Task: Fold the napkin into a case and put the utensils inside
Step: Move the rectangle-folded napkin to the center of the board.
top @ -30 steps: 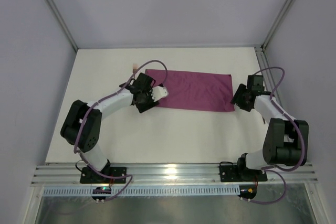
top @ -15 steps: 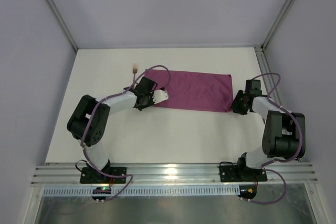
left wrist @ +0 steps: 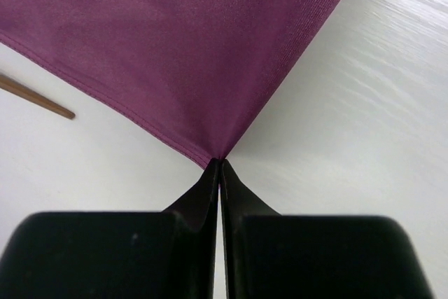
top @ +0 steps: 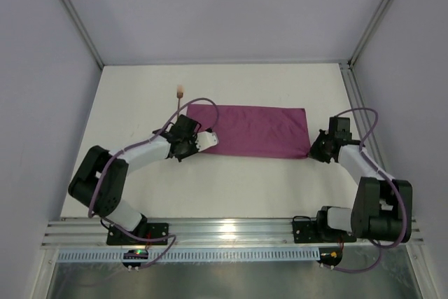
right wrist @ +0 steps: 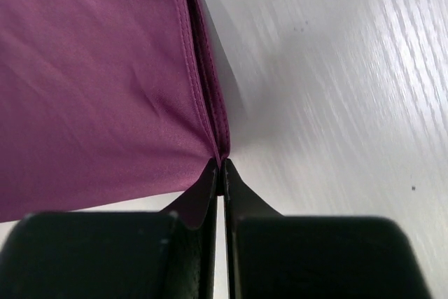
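The magenta-purple napkin (top: 252, 131) lies flat on the white table as a wide rectangle, doubled at its right edge (right wrist: 210, 103); no case is in view. My left gripper (top: 208, 143) is shut on the napkin's near-left corner, and the cloth (left wrist: 175, 47) fans out from the closed tips (left wrist: 221, 162). My right gripper (top: 313, 153) is shut on the near-right corner, with cloth (right wrist: 91, 89) spreading from its tips (right wrist: 222, 164). One of the utensils, a thin copper-brown fork (top: 180, 94) with a pale head, lies just beyond the napkin's far-left corner. Its handle (left wrist: 35, 97) shows in the left wrist view.
Grey walls and slanted metal posts (top: 70, 15) enclose the white table (top: 245, 187). An aluminium rail (top: 231, 229) with both arm bases runs along the near edge. Purple cables (top: 364, 113) loop above each wrist.
Both grippers have gone from open to shut on the napkin's near corners. The napkin has slid a little toward the near edge, and both arms have drawn back with it.
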Controlling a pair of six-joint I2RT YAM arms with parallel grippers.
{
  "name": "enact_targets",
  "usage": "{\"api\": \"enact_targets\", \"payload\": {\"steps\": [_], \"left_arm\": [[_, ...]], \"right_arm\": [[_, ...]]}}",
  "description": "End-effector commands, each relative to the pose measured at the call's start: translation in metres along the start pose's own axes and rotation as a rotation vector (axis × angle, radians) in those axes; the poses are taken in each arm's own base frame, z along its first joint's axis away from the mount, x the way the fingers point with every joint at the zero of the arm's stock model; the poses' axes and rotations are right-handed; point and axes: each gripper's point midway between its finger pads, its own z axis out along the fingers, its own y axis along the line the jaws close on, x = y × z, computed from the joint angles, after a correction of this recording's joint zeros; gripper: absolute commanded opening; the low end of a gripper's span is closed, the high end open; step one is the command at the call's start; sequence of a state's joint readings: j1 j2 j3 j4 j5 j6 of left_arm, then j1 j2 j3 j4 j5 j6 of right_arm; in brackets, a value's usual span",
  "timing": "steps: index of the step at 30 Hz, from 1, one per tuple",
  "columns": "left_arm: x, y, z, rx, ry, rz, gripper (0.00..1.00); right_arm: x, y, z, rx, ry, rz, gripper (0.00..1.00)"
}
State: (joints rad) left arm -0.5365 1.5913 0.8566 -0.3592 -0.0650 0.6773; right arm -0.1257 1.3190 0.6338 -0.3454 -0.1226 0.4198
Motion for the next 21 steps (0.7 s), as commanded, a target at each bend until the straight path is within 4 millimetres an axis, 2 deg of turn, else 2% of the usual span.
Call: {"api": "enact_targets", "payload": {"steps": [1, 2, 4, 7, 11, 12, 13, 15, 16, 18, 19, 21], "left_arm": [[0.019, -0.023, -0.025, 0.058, 0.030, -0.016, 0.00], [0.022, -0.027, -0.028, 0.066, 0.035, -0.012, 0.00], [0.030, -0.043, -0.035, 0.094, 0.054, 0.014, 0.00], [0.040, -0.061, -0.045, 0.137, 0.072, 0.037, 0.00], [0.046, -0.082, -0.056, 0.193, 0.072, 0.072, 0.00], [0.047, -0.085, -0.058, 0.198, 0.074, 0.076, 0.00], [0.047, -0.094, -0.060, 0.236, 0.069, 0.080, 0.00], [0.047, -0.102, -0.064, 0.270, 0.069, 0.095, 0.22], [0.049, -0.102, -0.070, 0.279, 0.082, 0.103, 0.40], [0.051, -0.095, -0.078, 0.260, 0.099, 0.115, 0.45], [0.047, -0.092, -0.087, 0.247, 0.080, 0.116, 0.47], [0.034, -0.089, -0.108, 0.273, 0.021, 0.108, 0.47]], "right_arm": [[0.002, -0.008, -0.020, 0.025, -0.067, 0.048, 0.03], [0.013, -0.011, -0.020, 0.027, -0.052, 0.061, 0.03], [0.023, -0.014, -0.026, 0.022, -0.059, 0.086, 0.03], [0.024, -0.008, -0.037, -0.004, -0.080, 0.123, 0.03], [0.034, -0.012, -0.051, 0.008, -0.083, 0.147, 0.05], [0.034, -0.012, -0.055, 0.008, -0.092, 0.151, 0.11], [0.036, -0.013, -0.058, 0.004, -0.099, 0.152, 0.37], [0.030, -0.012, -0.074, -0.002, -0.154, 0.153, 0.66], [0.020, -0.010, -0.082, -0.007, -0.199, 0.151, 0.83], [0.007, -0.006, -0.097, -0.015, -0.254, 0.140, 0.85], [-0.005, 0.001, -0.108, -0.031, -0.288, 0.129, 0.86], [-0.011, 0.009, -0.116, -0.047, -0.285, 0.081, 0.85]]}}
